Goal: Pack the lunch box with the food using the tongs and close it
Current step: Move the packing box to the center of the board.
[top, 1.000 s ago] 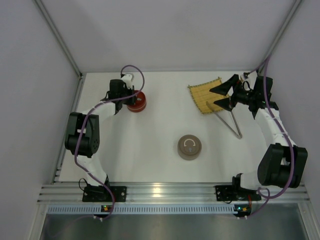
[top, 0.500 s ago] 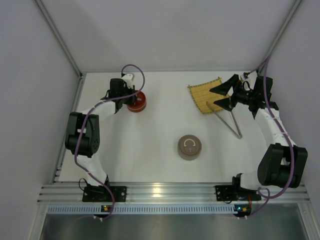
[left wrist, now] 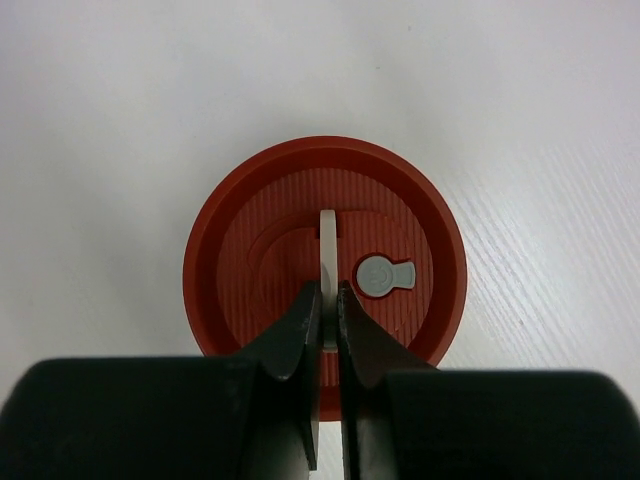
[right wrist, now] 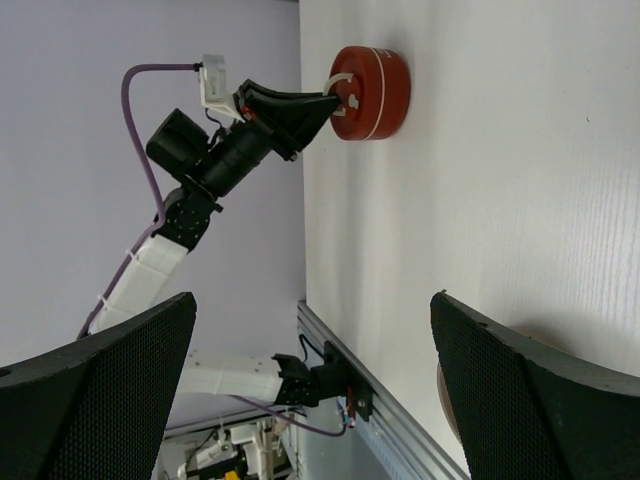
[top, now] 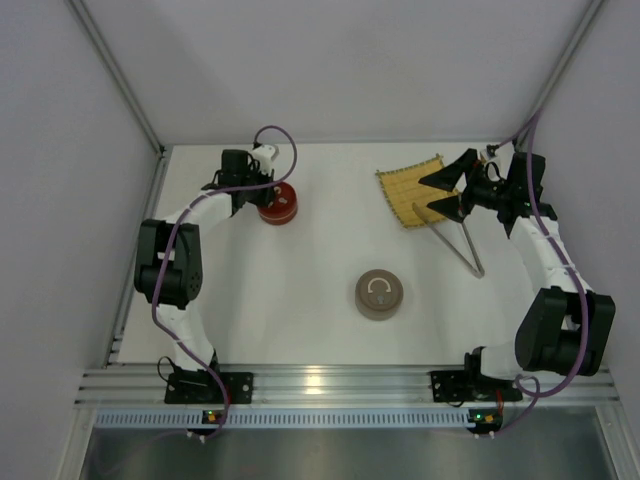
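Since before, my left hand (left wrist: 328, 292) pinched shut on the lunch box handle (left wrist: 327, 235).
Tongs (top: 450, 241) lie just by my wide-open right hand (top: 426, 195), far from my left.

A tin (top: 278, 205) sits on the worktop (top: 300, 290) directly under the left jaws, and the upright handle (left wrist: 327, 250) on its lid is pinched between them. The mat (top: 405, 190) lies under and just left of the right jaws, which hang over its right edge. The tongs (top: 447, 240) lie just nearer than those jaws, their joined end farthest from the mat. A second tin (top: 380, 294) sits well nearer, between the two sets of jaws.
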You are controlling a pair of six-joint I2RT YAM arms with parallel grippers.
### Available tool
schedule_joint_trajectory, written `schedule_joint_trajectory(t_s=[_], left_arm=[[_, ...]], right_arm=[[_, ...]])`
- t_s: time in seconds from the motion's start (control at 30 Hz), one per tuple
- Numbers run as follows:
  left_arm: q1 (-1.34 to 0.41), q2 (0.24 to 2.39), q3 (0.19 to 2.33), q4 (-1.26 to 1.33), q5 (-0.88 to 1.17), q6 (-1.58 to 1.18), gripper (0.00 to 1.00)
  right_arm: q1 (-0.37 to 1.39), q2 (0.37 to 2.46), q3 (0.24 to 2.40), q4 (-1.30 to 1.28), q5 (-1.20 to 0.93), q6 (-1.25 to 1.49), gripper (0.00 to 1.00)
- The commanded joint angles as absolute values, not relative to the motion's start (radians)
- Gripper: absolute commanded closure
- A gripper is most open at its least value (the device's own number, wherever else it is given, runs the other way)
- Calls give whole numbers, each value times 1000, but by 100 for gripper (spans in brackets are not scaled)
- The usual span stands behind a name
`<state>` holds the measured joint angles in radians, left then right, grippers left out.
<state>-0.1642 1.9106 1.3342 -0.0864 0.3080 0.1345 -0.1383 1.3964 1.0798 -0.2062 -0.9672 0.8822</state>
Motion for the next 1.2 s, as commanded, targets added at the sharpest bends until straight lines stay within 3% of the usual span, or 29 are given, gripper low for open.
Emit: schedule_joint_trajectory(t_s=[0.0, 0.27, 0.6, 0.87, 1.17], left_arm=[[-164, 1937, 1371, -238, 428, 270, 100], [-164, 1927, 1404, -527, 662, 578, 100], [-250, 1724, 1200, -733, 673, 879, 100], [-477, 1528, 991, -735, 635, 881, 100], [-652, 1511, 950, -646, 660, 698, 100]], right_arm=[[-147, 1394, 1083, -196, -988, 859, 1], [-149, 1401, 1092, -204, -1000, 850, 1], [-149, 1373, 1097, -224, -994, 831, 1], [-149, 1358, 1098, -227, -994, 830, 1], [-149, 1333, 1092, -232, -994, 821, 1]])
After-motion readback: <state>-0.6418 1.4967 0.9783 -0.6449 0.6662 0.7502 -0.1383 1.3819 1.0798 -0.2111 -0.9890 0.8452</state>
